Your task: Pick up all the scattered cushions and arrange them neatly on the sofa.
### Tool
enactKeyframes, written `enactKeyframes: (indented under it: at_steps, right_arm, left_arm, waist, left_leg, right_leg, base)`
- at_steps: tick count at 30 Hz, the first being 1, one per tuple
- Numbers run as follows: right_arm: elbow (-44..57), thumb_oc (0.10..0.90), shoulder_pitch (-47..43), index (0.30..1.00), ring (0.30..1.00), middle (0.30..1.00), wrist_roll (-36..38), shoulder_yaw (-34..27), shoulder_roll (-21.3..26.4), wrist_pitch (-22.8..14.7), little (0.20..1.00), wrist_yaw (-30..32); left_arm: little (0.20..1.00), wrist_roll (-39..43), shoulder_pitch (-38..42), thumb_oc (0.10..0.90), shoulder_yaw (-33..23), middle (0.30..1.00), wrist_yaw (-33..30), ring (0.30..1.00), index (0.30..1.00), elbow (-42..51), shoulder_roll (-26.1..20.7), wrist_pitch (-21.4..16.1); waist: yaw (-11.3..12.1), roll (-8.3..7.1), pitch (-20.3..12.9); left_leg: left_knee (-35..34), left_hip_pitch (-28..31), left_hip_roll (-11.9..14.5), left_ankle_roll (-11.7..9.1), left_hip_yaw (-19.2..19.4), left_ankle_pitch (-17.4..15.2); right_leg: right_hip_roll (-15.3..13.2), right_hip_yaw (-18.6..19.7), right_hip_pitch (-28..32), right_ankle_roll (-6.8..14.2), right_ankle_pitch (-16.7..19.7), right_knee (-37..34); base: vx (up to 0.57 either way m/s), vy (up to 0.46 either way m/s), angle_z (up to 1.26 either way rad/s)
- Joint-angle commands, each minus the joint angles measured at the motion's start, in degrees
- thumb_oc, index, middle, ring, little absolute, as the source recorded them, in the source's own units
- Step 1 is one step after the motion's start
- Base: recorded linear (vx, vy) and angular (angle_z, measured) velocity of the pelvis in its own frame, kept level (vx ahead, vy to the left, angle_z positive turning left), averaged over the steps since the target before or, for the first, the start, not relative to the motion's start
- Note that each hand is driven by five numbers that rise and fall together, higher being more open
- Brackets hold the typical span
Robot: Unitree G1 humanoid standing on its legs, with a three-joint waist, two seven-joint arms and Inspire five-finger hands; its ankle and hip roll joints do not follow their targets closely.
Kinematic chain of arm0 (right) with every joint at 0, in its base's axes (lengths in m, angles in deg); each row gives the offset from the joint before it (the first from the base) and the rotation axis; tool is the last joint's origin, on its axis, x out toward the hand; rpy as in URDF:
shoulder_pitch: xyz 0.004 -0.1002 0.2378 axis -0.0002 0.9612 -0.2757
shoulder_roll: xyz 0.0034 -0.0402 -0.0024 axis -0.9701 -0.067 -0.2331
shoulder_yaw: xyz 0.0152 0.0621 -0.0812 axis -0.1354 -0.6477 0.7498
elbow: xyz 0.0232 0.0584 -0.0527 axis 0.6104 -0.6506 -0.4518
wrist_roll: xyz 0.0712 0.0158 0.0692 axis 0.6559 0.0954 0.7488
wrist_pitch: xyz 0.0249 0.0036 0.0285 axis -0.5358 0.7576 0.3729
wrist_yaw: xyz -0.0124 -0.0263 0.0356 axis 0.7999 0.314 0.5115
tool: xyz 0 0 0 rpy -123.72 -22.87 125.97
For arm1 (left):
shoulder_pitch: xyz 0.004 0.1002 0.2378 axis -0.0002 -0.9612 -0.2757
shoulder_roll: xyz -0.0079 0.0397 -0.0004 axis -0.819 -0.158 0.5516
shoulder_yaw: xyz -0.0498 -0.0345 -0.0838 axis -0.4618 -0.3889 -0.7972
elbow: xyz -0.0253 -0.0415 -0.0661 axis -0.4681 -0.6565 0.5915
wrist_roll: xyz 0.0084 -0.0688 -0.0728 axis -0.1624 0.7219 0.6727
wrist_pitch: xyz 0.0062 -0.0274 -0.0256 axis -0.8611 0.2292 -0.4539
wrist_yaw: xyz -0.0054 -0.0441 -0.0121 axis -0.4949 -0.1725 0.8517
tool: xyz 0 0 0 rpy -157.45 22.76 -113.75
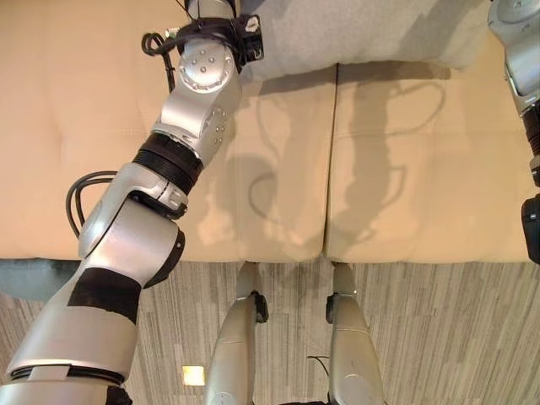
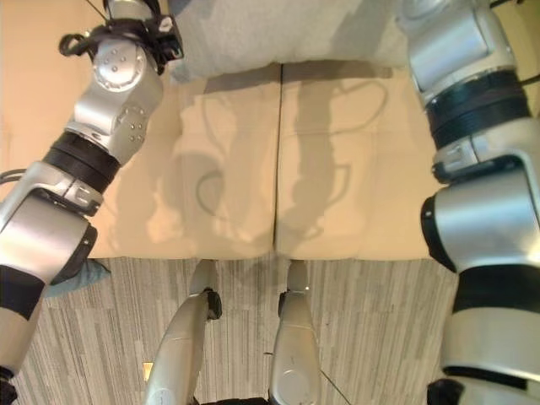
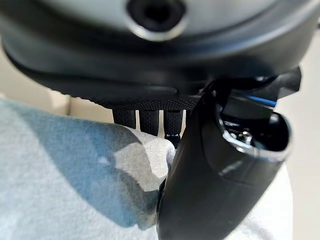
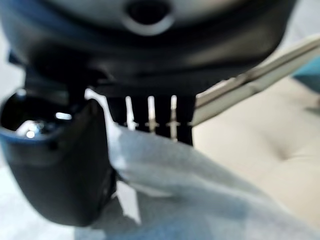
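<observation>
A light grey cushion (image 1: 363, 29) is held up over the back of the beige sofa seat (image 1: 405, 169), spanning the seam between its two seat pads. In the left wrist view my left hand (image 3: 215, 170) pinches the grey cushion (image 3: 60, 175), thumb on top and fingers behind its edge. The right wrist view has my right hand (image 4: 60, 170) gripping the cushion (image 4: 200, 200) the same way at its other end. Both arms reach forward over the seat to the cushion's two ends.
A blue-grey soft thing (image 1: 25, 274) lies on the floor under the sofa's front edge at the left. Striped grey carpet (image 1: 439, 337) runs in front of the sofa, with a small yellow square (image 1: 193, 375) on it.
</observation>
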Motion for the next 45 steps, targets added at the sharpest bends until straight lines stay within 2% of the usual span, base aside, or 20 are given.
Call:
enactKeyframes:
  at_steps: [1, 6, 7, 8, 10, 11, 12, 17, 19, 23, 24, 29, 30, 35, 40, 42, 43, 45]
  right_arm:
    - [0.49, 0.4, -4.58, 0.3, 0.3, 0.3, -3.35, -0.06, -0.78, -3.92, 0.3, 3.42]
    - [-5.53, 0.4, -4.68, 0.3, 0.3, 0.3, -1.99, 0.97, -2.7, -4.51, 0.3, 2.11]
    - [-7.03, 0.4, -4.81, 0.3, 0.3, 0.3, -1.36, 1.21, -3.11, -4.8, 0.3, 1.96]
    - [-8.13, 0.4, -4.95, 0.3, 0.3, 0.3, -0.75, 1.45, -3.32, -5.03, 0.3, 1.59]
    - [-9.1, 0.4, -5.44, 0.3, 0.3, 0.3, 0.5, 1.73, -3.73, -5.64, 0.3, 1.07]
    - [-9.24, 0.729, -5.66, 0.794, 0.794, 0.794, 0.81, 1.94, -3.85, -5.81, 0.794, 1.01]
    - [-9.27, 0.8, -5.66, 0.9, 0.9, 0.9, 1.13, 1.99, -3.95, -5.95, 0.9, 1.01]
    - [-8.75, 0.8, -5.16, 0.9, 0.9, 0.9, 2.52, 1.88, -4.11, -6.81, 0.9, 0.74]
    - [-7.8, 0.8, -4.67, 0.9, 0.9, 0.9, 3.26, 2.2, -3.36, -6.84, 0.9, 0.14]
    - [-5.71, 0.8, -2.44, 0.9, 0.9, 0.9, 3.2, 1.07, -1.14, -6.65, 0.9, 1.1]
    - [-3.35, 0.8, -0.64, 0.9, 0.9, 0.9, 4.01, -0.33, 0.19, -6.45, 0.9, 1.2]
    - [1.8, 0.8, 4.16, 0.9, 0.9, 0.9, 9.68, -5.89, 2.68, -8.47, 0.9, 2.88]
    - [6.45, 0.8, 8.36, 0.9, 0.9, 0.9, 12.49, -11.26, 3.7, -10.87, 0.9, 4.96]
    - [14.93, 0.8, 18.4, 0.9, 0.9, 0.9, 11.77, -20.28, 5.41, -11.75, 0.9, 7.23]
    - [19.05, 0.8, 26.88, 0.9, 0.9, 0.9, 12.41, -26.13, 4.47, -12.67, 0.9, 6.86]
    - [22.39, 0.8, 32.16, 0.9, 0.9, 0.9, 12.97, -29.98, 3.77, -14.55, 0.9, 6.53]
    - [25.77, 0.8, 34.81, 0.9, 0.9, 0.9, 14.85, -32.09, 2.8, -17.34, 0.9, 5.85]
    - [31.26, 0.8, 43.38, 0.9, 0.9, 0.9, 28.02, -38.28, -1.26, -27.74, 0.9, 1.69]
  left_arm:
    - [0.3, -6.59, 8.46, 0.4, -0.06, 0.3, 4.79, 0.3, 0.3, -1.6, 4.84, -4.85]
    - [0.3, -9.58, 9.11, 0.4, 0.58, 0.3, 4.08, 0.3, 0.3, -5.52, 5.32, -3.74]
    - [0.625, -10.34, 9.21, 0.616, 0.67, 0.625, 3.76, 0.625, 0.625, -6.35, 5.54, -3.7]
    - [0.9, -10.99, 9.3, 0.8, 0.96, 0.9, 3.58, 0.9, 0.9, -7.0, 5.61, -3.5]
    - [0.9, -11.86, 9.45, 0.8, 1.52, 0.9, 3.35, 0.9, 0.9, -7.98, 5.94, -3.22]
    - [0.9, -11.67, 9.37, 0.8, 1.61, 0.9, 3.61, 0.9, 0.9, -8.18, 6.42, -3.09]
    - [0.9, -11.85, 9.43, 0.8, 1.77, 0.9, 3.79, 0.9, 0.9, -8.78, 6.79, -2.86]
    - [0.9, -12.3, 9.31, 0.8, 1.66, 0.9, 2.86, 0.9, 0.9, -10.02, 6.89, -2.38]
    - [0.9, -10.13, 8.56, 0.8, 0.88, 0.9, 3.81, 0.9, 0.9, -9.1, 6.35, -2.57]
    - [0.9, -9.66, 7.17, 0.8, -0.42, 0.9, 1.71, 0.9, 0.9, -6.79, 5.09, -2.93]
    - [0.9, -8.11, 5.8, 0.8, -2.49, 0.9, 0.36, 0.9, 0.9, -4.13, 3.78, -3.67]
    - [0.9, -5.75, 2.06, 0.8, -5.94, 0.9, -2.91, 0.9, 0.9, 0.55, 1.14, -3.92]
    - [0.9, -6.55, -0.22, 0.8, -8.34, 0.9, -5.22, 0.9, 0.9, 2.3, -0.31, -3.52]
    - [0.9, -2.84, -4.97, 0.8, -13.29, 0.9, -5.97, 0.9, 0.9, 8.28, -1.66, -5.13]
    - [0.9, -3.29, -9.64, 0.8, -15.59, 0.9, -5.91, 0.9, 0.9, 10.33, -3.22, -4.12]
    - [0.9, -6.48, -13.14, 0.8, -18.03, 0.9, -6.25, 0.9, 0.9, 11.34, -4.72, -2.91]
    - [0.9, -7.15, -15.3, 0.8, -19.22, 0.9, -6.33, 0.9, 0.9, 12.42, -4.73, -2.77]
    - [0.9, -7.46, -21.93, 0.8, -20.91, 0.9, -6.18, 0.9, 0.9, 15.86, -3.79, -2.71]
  waist:
    - [-0.19, -0.95, -4.7]
    - [-0.53, -1.17, -4.36]
    - [-0.64, -1.27, -4.26]
    - [-0.69, -1.35, -4.28]
    - [-0.88, -1.58, -4.41]
    - [-0.98, -1.65, -4.5]
    - [-1.04, -1.75, -4.62]
    - [-1.19, -2.06, -4.97]
    - [-1.04, -2.14, -5.24]
    - [-0.6, -1.86, -5.77]
    - [-0.13, -1.69, -5.73]
    - [0.71, -1.31, -6.03]
    - [1.1, -0.98, -6.29]
    - [1.98, -0.46, -7.65]
    - [2.62, -0.58, -8.45]
    - [2.81, -0.35, -8.54]
    - [3.06, -0.46, -8.87]
    - [3.51, -0.66, -9.9]
  left_leg:
    - [0.15, 7.07, 3.15, -9.14, -0.25, -17.05]
    - [0.15, 6.45, 3.21, -9.24, 0.05, -16.36]
    - [0.15, 6.71, 3.24, -9.34, 0.15, -16.69]
    - [0.15, 6.7, 3.22, -9.35, 0.22, -16.67]
    - [0.15, 6.36, 3.3, -9.42, 0.41, -16.27]
    - [0.15, 6.29, 3.31, -9.44, 0.41, -16.28]
    - [0.15, 6.3, 3.37, -9.42, 0.48, -16.3]
    - [0.15, 6.95, 3.47, -9.49, 0.49, -16.68]
    - [0.15, 7.62, 3.5, -9.48, 0.61, -16.78]
    - [0.15, 8.08, 3.46, -9.32, 0.45, -16.54]
    - [0.15, 8.83, 3.52, -9.23, 0.32, -16.73]
    - [0.15, 9.71, 3.42, -9.06, -0.01, -16.82]
    - [0.15, 10.55, 3.42, -8.85, -0.3, -17.12]
    - [0.15, 11.92, 3.37, -8.15, -1.35, -17.43]
    - [0.15, 13.31, 3.4, -7.75, -1.8, -17.57]
    - [0.15, 13.95, 3.54, -7.43, -1.96, -17.64]
    - [0.15, 14.36, 3.62, -7.31, -2.02, -17.68]
    - [0.16, 15.85, 3.66, -7.01, -2.42, -17.94]
  right_leg:
    - [0.49, -0.13, 3.67, -0.67, -9.14, 3.29]
    - [0.55, -0.35, 3.32, -0.7, -8.59, 2.97]
    - [0.59, -0.4, 3.62, -0.67, -8.85, 2.92]
    - [0.58, -0.47, 3.68, -0.63, -8.77, 2.83]
    - [0.54, -0.57, 3.53, -0.55, -8.38, 2.67]
    - [0.53, -0.59, 3.53, -0.53, -8.36, 2.62]
    - [0.49, -0.69, 3.54, -0.5, -8.33, 2.62]
    - [0.46, -0.79, 4.2, -0.43, -8.46, 2.41]
    - [0.51, -0.91, 4.96, -0.48, -8.58, 2.38]
    - [0.38, -1.26, 5.63, -0.56, -8.52, 2.48]
    - [0.38, -1.36, 6.27, -0.65, -8.87, 2.67]
    - [0.36, -1.69, 7.27, -0.76, -9.09, 2.63]
    - [0.42, -1.74, 8.1, -0.91, -9.59, 2.85]
    - [0.45, -1.97, 9.43, -1.35, -10.8, 3.52]
    - [0.64, -1.96, 10.49, -1.66, -11.33, 3.77]
    - [0.77, -1.8, 10.84, -1.89, -11.48, 3.72]
    - [0.8, -1.76, 11.2, -1.98, -11.56, 3.69]
    - [0.94, -2.1, 12.81, -2.31, -11.87, 3.56]
  base:
    - [-0.02, 0.004, -0.11]
    - [-0.02, -0.002, -0.09]
    - [-0.01, 0.0, -0.07]
    - [-0.02, 0.002, -0.04]
    - [-0.03, 0.001, 0.02]
    - [-0.02, 0.002, 0.04]
    - [0.0, 0.003, 0.05]
    - [0.0, 0.001, 0.01]
    - [0.0, 0.0, 0.0]
    - [0.0, -0.03, -0.01]
    - [0.0, 0.0, 0.0]
    - [0.0, -0.025, 0.03]
    - [0.01, -0.024, 0.04]
    - [0.01, -0.027, 0.08]
    - [0.0, -0.009, 0.02]
    - [0.0, 0.0, 0.0]
    - [0.0, 0.0, 0.0]
    - [0.04, -0.016, -0.02]
